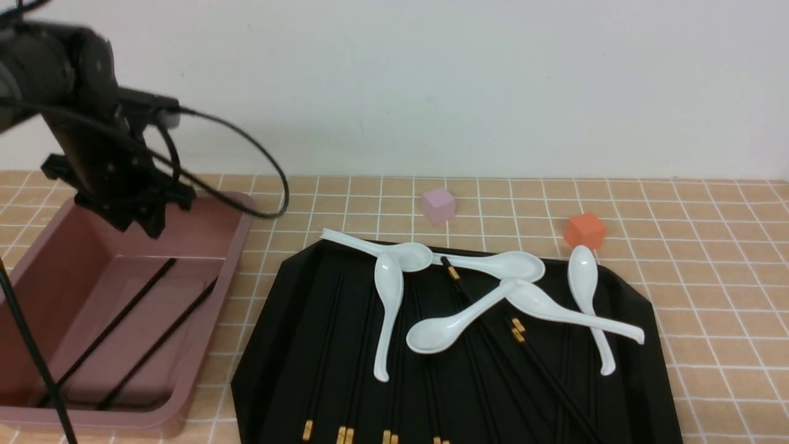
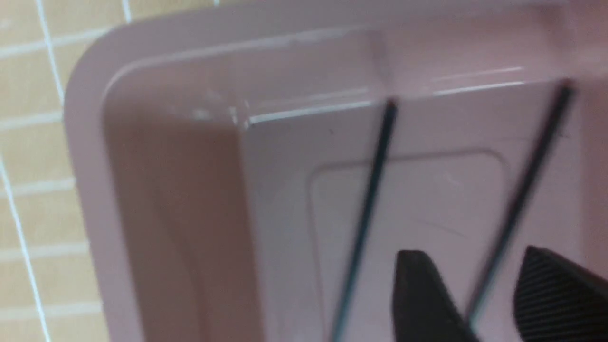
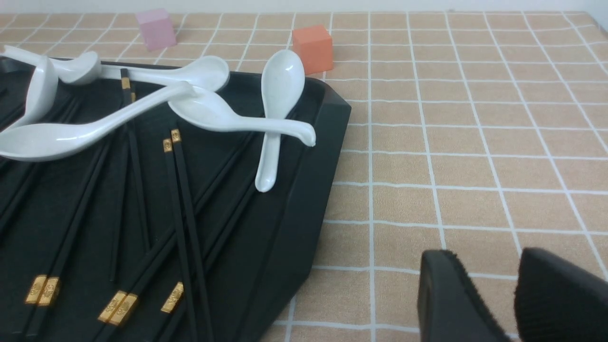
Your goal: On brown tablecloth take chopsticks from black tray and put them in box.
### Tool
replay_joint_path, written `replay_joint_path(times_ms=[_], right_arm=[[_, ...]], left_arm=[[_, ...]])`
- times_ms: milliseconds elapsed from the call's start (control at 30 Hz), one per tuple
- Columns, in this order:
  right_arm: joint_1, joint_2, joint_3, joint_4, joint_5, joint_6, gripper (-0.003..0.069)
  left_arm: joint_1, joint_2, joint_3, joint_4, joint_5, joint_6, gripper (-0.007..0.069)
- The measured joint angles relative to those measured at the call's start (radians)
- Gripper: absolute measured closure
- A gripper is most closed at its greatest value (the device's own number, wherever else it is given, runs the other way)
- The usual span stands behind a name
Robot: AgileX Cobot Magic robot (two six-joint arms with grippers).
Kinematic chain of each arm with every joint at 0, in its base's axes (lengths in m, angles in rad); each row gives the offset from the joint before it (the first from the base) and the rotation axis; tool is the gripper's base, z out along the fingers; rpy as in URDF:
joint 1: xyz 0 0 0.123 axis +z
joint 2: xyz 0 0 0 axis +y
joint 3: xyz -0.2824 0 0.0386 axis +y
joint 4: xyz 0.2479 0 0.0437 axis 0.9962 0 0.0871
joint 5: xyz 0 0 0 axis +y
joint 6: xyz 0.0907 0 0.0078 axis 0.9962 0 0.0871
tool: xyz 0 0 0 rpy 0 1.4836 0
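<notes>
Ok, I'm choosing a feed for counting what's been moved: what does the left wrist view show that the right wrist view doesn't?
Only left wrist: the box with two chopsticks on its floor, left gripper open above. Only right wrist: the black tray holding more chopsticks and white spoons, pink cube, orange cube, right gripper open. Both: the brown tablecloth.

Robot test bench in a lab-type room, not a lived-in kitchen or dining room. Shown by: black robot arm [image 1: 86, 123] with loose cable [image 1: 259, 148], hanging over the box [image 1: 203, 345]; plain white wall [image 1: 468, 86] rising directly behind the cloth; brown tablecloth [image 1: 709, 246] with printed grid laid over the visible work surface; chopsticks [image 1: 516, 330] and white spoons [image 1: 388, 308] scattered without order on the black tray [image 1: 277, 370]; pink cube [image 1: 438, 205] and orange cube [image 1: 584, 230] standing just behind the tray.
</notes>
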Motion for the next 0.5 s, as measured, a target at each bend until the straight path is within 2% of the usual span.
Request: replay_joint_path(times_ms=[67, 100, 167, 333, 500], right_arm=[[0.0, 0.0, 0.0, 0.0, 0.0, 0.0, 0.0419], [0.0, 0.0, 0.0, 0.0, 0.0, 0.0, 0.0419], [0.0, 0.0, 0.0, 0.0, 0.0, 0.0, 0.0419], [0.0, 0.0, 0.0, -0.001, 0.0, 0.0, 0.0419], [0.0, 0.0, 0.0, 0.0, 0.0, 0.0, 0.0419]], left_arm=[[-0.003, -0.027, -0.013, -0.004, 0.027, -0.01, 0.0449], [-0.008, -0.073, -0.022, -0.011, 0.067, -0.017, 0.0555], [-0.008, -0.135, -0.025, -0.021, 0.123, -0.02, 0.0638], [-0.003, -0.266, -0.004, -0.08, 0.157, -0.023, 0.0637], [-0.003, -0.522, 0.278, -0.264, 0.083, 0.039, 0.0637]])
